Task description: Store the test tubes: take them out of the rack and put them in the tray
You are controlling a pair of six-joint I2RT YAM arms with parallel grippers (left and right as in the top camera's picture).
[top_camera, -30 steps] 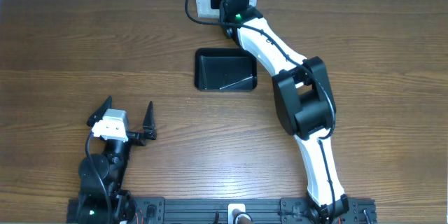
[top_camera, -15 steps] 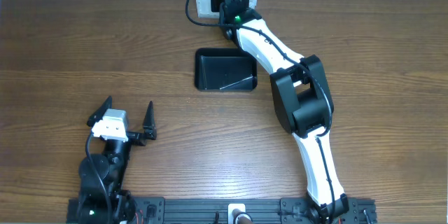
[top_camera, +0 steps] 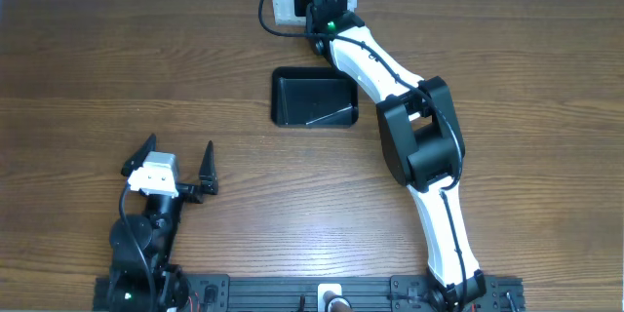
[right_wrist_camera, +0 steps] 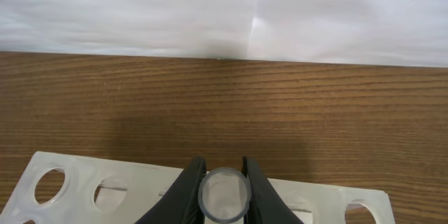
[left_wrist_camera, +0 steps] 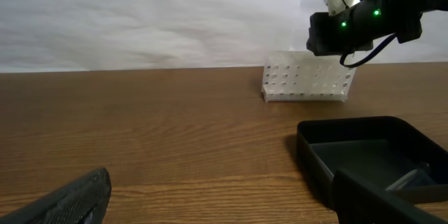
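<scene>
Fragility worries me: the clear glassy test tube (right_wrist_camera: pixel 224 196), in the white perforated plastic rack (right_wrist_camera: pixel 70 176) at twelve o'clock of the black rectangular tray (top_camera: pixel 314 98), looks light and slick, my right gripper (right_wrist_camera: pixel 222 173) clamped at its rim.

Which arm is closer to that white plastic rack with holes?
Right. The right end effector is over the white plastic rack, shut on a clear test tube; the left end effector is open, far off near its own base.
</scene>
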